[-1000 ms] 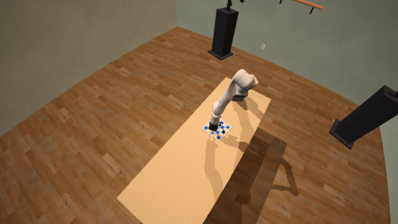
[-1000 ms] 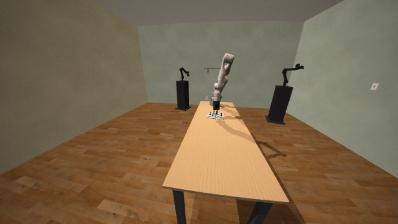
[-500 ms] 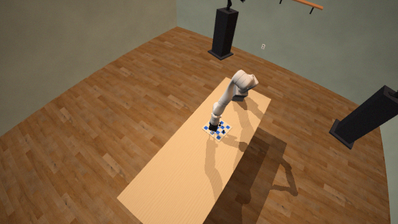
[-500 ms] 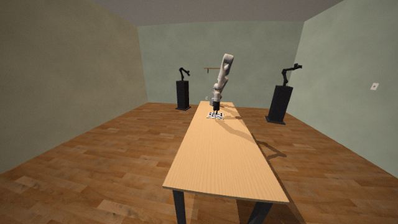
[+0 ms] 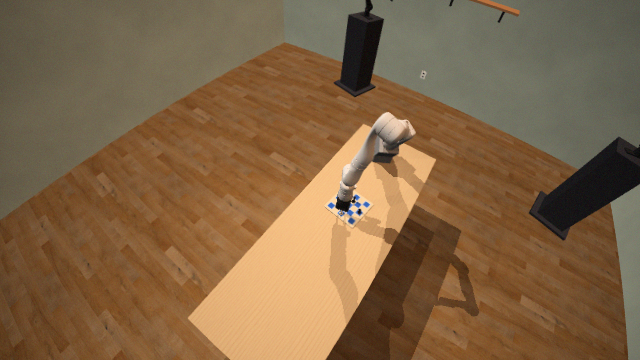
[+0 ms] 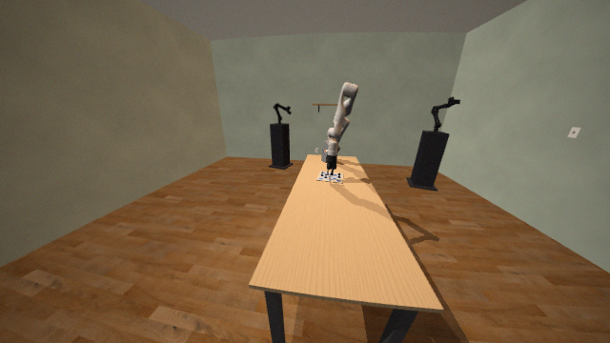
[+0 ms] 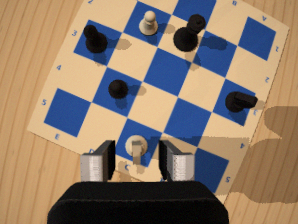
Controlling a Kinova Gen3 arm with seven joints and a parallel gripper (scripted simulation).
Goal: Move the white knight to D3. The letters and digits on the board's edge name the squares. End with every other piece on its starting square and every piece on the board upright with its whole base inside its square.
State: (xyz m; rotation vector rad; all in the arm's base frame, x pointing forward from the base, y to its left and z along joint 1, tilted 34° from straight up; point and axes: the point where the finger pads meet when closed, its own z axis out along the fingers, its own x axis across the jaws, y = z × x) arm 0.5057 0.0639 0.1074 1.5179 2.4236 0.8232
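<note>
One long wooden table [image 6: 343,248] stood on a wood floor [image 6: 143,248] between greenish walls. The gripper [image 7: 136,160] was open, its fingers around the white knight [image 7: 136,144] on the board [image 7: 200,106], not gripping.

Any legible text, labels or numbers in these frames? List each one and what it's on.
Only on the chessboard.
Chessboard edge markings: small blue numbers and letters along the border in the wrist view, such as 3, 4, 5, E and A.
Wall plate: no readable print.
Arm, pincer, chess pieces: no labels visible.
</note>
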